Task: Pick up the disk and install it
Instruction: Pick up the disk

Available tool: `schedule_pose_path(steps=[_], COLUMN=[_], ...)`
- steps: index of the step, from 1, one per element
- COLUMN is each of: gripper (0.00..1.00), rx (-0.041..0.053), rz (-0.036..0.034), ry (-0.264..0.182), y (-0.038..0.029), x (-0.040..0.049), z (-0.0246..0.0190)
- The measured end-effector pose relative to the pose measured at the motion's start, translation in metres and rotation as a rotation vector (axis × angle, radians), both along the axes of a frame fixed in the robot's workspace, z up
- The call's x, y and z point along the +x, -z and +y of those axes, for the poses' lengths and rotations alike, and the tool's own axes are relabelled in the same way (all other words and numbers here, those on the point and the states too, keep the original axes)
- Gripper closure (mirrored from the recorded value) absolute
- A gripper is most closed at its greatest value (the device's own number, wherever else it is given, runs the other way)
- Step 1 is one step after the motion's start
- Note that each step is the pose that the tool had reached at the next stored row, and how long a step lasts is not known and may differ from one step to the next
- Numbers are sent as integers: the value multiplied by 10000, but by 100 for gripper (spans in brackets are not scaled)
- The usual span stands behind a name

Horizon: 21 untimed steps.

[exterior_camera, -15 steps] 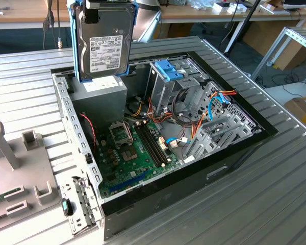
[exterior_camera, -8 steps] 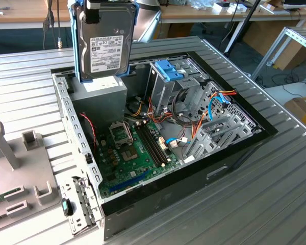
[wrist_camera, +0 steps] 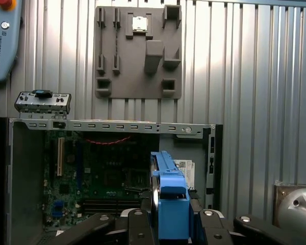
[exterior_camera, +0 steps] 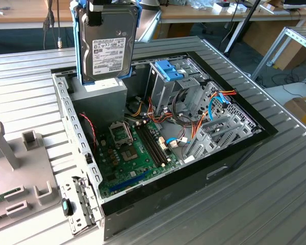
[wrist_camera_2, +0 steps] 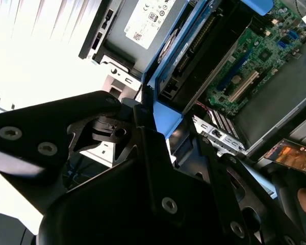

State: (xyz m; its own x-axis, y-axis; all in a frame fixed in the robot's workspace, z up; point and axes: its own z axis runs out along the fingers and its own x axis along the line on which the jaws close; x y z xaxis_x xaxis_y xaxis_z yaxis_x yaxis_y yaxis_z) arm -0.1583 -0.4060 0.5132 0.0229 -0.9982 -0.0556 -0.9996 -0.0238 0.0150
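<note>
While the tool (wrist_camera: 171, 224) is clamped on the disk (exterior_camera: 106, 46), its black fingers pressing the blue rail frame from both sides in the first wrist view, the pickup looks done and the carry to the bay is the step in hand. The disk hangs upright in the air over the open computer case (exterior_camera: 66, 109), its lower edge just above the grey power supply box (exterior_camera: 99, 97) and apart from the motherboard (exterior_camera: 132, 153). It sits well to the exterior view's left of the metal drive cage (exterior_camera: 166, 89) with the blue clip (exterior_camera: 169, 70). In my judgement, installing it calls for squaring the rails to a free slot and keeping clear of the loose orange and blue cables (exterior_camera: 204, 115); which slot is meant I cannot tell. The disk is a flat grey-metal slab with a white printed label facing the exterior camera and light-blue plastic rails along its long edges. The case lies on its side on the ribbed bench (exterior_camera: 275, 194).
</note>
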Motion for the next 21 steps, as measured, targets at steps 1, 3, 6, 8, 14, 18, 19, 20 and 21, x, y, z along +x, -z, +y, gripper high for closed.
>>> schedule_pose_path(steps=[1,3,6,8,14,18,19,20,21], gripper=[64,64,64,64,64,64,64,64,64], rx=[-1,0,-1,0,-1,-1,-1,0,0], rz=[0,0,0,0,1,1,1,0,0], ry=[0,-1,-1,-1,-2,-1,-1,-1,-1], y=[0,0,0,0,-1,-1,-1,0,0], x=[3,5,6,6,7,9,10,11,11], z=[-1,-3,-3,-3,-20,-119,-153,-189,-208])
